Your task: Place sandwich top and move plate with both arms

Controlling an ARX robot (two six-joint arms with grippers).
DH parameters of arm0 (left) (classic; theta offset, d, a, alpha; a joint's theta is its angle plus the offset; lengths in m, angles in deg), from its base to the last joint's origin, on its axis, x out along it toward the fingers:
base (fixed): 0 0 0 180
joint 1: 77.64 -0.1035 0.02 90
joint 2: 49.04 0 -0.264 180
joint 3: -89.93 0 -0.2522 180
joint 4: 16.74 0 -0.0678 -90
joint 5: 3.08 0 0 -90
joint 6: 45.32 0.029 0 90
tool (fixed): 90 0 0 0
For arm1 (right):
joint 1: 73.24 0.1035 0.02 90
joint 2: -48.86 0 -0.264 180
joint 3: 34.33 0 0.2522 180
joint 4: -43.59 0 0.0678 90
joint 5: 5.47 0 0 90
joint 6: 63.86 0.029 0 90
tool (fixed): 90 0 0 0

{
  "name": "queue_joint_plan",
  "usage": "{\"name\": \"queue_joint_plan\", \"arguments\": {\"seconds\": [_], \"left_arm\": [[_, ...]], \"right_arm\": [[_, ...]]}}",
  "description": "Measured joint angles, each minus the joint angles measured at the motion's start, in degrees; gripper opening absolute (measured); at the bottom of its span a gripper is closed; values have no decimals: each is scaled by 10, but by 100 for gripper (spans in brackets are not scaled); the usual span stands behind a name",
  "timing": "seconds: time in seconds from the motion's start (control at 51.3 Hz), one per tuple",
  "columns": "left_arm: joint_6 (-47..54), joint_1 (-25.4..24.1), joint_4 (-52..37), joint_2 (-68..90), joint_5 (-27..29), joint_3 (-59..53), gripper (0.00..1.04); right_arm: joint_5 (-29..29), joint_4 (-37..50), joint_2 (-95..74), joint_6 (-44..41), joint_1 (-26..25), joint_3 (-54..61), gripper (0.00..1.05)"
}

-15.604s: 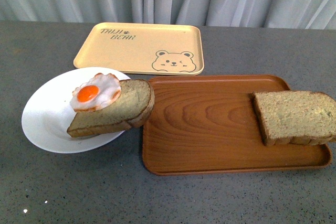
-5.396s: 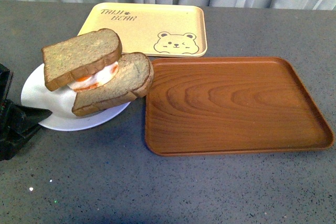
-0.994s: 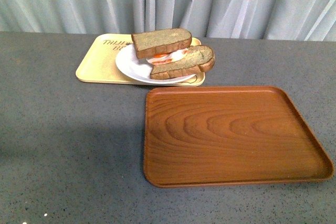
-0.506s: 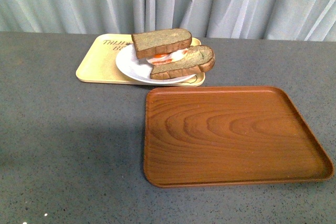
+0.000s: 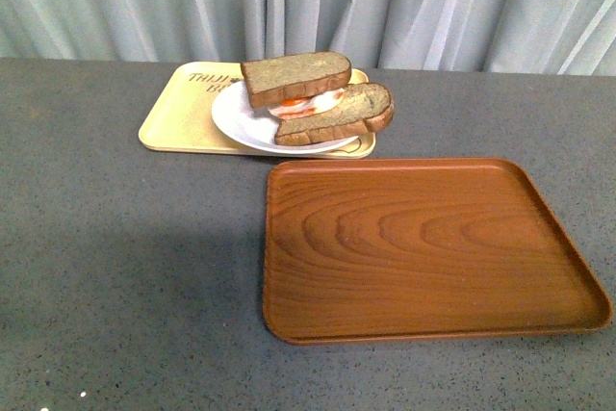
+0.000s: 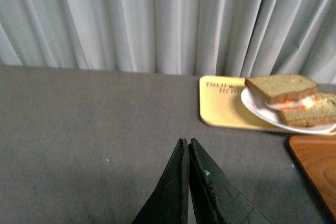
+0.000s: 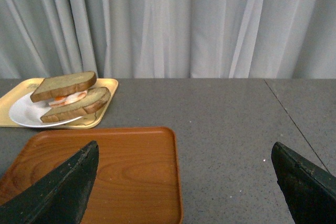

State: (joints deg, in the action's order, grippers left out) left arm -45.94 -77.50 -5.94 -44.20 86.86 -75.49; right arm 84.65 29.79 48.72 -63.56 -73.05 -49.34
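Now the sandwich top [image 5: 295, 75] lies tilted on the egg [image 5: 300, 103] and the lower bread slice [image 5: 339, 114], all on the white plate [image 5: 243, 120], which sits on the cream bear tray [image 5: 183, 111] at the far side of the desk [image 5: 125, 267]. Nearer stands the brown wooden tray [image 5: 423, 247]. Left end effector [image 6: 186, 148] is closed and empty; right end effector [image 7: 186, 174] is spread wide, holding nothing.

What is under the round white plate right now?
The round white plate sits on the cream rectangular bear-print tray, which lies on the grey table. The plate and sandwich cover the tray's bear drawing; only part of its lettering shows.
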Motion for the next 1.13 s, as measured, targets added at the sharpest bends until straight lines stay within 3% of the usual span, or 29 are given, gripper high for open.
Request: {"name": "queue_joint_plan", "arguments": {"seconds": [0.312,0.584,0.662,0.818,1.13], "left_arm": [[0,0,30,-39,1,0,2],[0,0,30,-40,1,0,51],[0,0,30,-40,1,0,71],[0,0,30,-40,1,0,95],[2,0,30,-40,1,0,96]], "right_arm": [[0,0,0,0,0,0,96],[0,0,0,0,0,0,96],[0,0,0,0,0,0,96],[0,0,0,0,0,0,96],[0,0,0,0,0,0,96]]}}
